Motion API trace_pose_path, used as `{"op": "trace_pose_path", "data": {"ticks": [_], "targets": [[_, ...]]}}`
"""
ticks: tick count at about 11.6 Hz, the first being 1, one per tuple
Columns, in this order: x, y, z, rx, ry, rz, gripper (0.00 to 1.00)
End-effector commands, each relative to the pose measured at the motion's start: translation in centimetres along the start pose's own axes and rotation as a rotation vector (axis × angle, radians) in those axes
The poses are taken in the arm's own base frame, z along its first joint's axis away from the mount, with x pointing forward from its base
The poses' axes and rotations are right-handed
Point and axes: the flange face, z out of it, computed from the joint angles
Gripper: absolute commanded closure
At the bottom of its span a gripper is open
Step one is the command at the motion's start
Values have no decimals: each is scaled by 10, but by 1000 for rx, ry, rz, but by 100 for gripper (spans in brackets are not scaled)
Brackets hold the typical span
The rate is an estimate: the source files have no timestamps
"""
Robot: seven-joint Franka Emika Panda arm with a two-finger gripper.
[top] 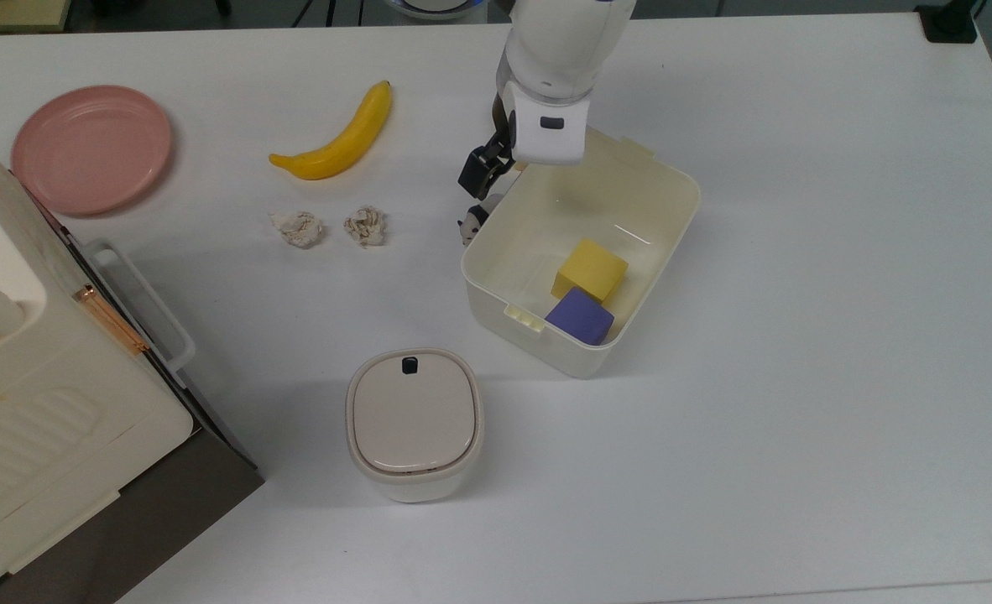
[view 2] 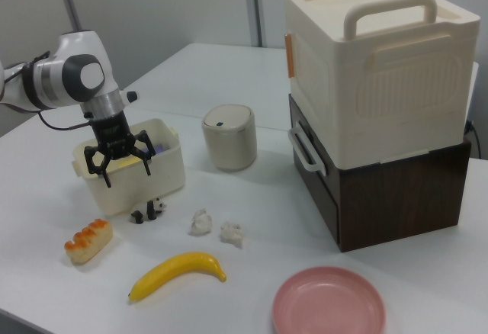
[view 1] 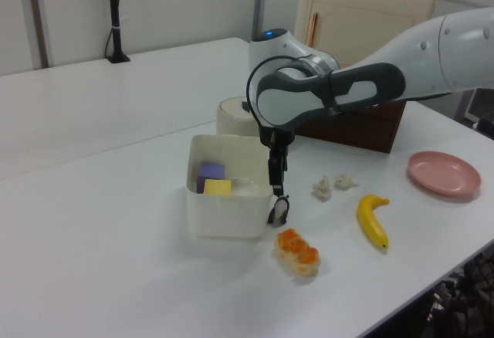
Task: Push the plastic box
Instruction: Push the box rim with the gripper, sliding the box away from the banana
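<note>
- My arm reaches in from the far edge of the table (top: 798,419) in the top view, wrist bent so that my gripper (view 2: 122,168) points straight down.
- In the right view my two fingers (view 2: 146,160) stand spread wide apart, with nothing between them.
- The gripper hangs just outside the plastic box (top: 584,252), at its long wall on the top view's left, near the far corner; I cannot tell whether a finger touches the rim.
- A small panda figure (top: 477,220) stands on the table right below my gripper, against that same wall.
- The plastic box sits near the middle of the table, open side up, with a yellow cube (top: 590,268) and a purple cube (top: 580,316) inside.
- Its long axis runs diagonally in the top view, from the far right toward the near left, a latch tab (top: 524,317) on its near short side.
</note>
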Motion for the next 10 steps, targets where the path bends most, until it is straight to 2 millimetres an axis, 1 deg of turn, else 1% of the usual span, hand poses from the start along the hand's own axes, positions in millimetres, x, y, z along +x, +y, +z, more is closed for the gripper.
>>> {"op": "trace_pose_path", "data": {"ticks": [1, 4, 5, 7, 9, 10], "targets": [[20, -5, -2, -76, -11, 52, 0], [38, -7, -2, -81, -2, 68, 0], [46, -12, -6, -87, 8, 69, 0], [58, -12, -11, -93, 19, 89, 0], [69, -6, -20, -98, 45, 101, 0], [73, -5, -18, -96, 43, 102, 0]]}}
